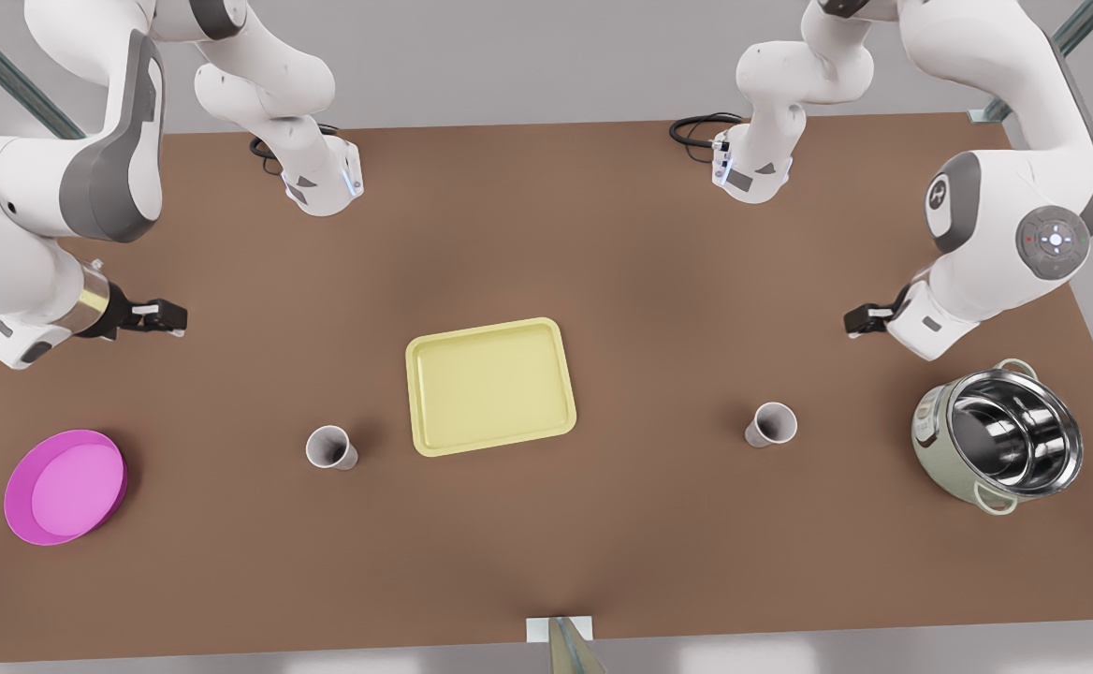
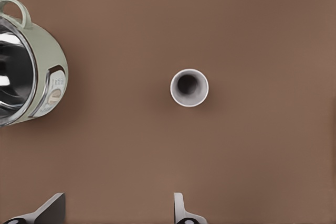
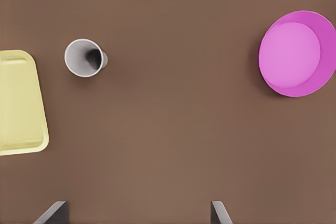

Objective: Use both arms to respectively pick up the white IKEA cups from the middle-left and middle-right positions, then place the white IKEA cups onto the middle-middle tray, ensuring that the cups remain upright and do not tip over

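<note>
Two white IKEA cups stand upright on the brown table, one on each side of the pale yellow tray (image 1: 490, 386), which holds nothing. The cup (image 1: 771, 424) on the front view's right appears in the left wrist view as a white ring with a dark inside (image 2: 189, 87). My left gripper (image 1: 860, 320) (image 2: 116, 211) hovers open behind it, apart from it. The other cup (image 1: 331, 447) (image 3: 84, 57) stands at the front view's left, close to the tray's edge (image 3: 18, 103). My right gripper (image 1: 167, 316) (image 3: 137, 212) is open, well back from that cup.
A shiny steel pot (image 1: 1000, 432) (image 2: 26, 72) stands at the front view's far right, beyond the cup there. A round magenta dish (image 1: 65, 487) (image 3: 296, 53) lies at the far left near the table's front corner. Both arm bases stand at the table's back edge.
</note>
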You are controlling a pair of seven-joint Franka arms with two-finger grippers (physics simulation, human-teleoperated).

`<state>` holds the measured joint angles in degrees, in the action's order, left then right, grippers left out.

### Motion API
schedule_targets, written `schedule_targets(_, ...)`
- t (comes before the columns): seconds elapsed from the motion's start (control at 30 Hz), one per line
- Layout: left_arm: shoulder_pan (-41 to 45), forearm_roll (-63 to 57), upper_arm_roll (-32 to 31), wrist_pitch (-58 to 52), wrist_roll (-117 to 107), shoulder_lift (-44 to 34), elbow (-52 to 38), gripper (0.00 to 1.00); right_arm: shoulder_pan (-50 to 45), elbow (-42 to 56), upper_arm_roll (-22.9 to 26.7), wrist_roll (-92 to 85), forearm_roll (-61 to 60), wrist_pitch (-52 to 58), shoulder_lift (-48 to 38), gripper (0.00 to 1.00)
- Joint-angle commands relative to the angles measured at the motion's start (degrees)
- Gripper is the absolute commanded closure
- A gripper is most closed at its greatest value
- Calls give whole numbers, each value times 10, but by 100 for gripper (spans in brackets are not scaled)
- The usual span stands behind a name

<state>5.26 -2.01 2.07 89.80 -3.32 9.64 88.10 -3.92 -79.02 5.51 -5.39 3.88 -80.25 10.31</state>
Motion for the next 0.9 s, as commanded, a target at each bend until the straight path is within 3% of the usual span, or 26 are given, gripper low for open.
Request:
schedule_targets(0.0, 0, 3, 0, 6, -13, -1, 0, 0, 1, -1, 0, -34, -1, -13, 1, 0)
schedule_targets(0.07, 0, 3, 0, 26, -14, 36, 1, 0, 1, 16, 0, -33, 2, -13, 38, 0)
schedule_targets(0.13, -6, 2, 0, 115, -14, 145, -16, 0, -3, 42, -1, -34, -5, -28, 91, 0)
schedule_targets(0.27, -13, 9, 1, 277, -27, 246, -17, 0, -19, 82, -2, -23, -20, -83, 202, 0)
schedule_targets(0.43, -14, 22, 1, 333, -14, 255, 12, 0, -25, 70, -2, -23, -74, -196, 286, 0)
schedule_targets(0.87, -3, 49, 0, 328, -17, 250, 70, 0, -43, -25, -4, -9, -120, -337, 323, 0)
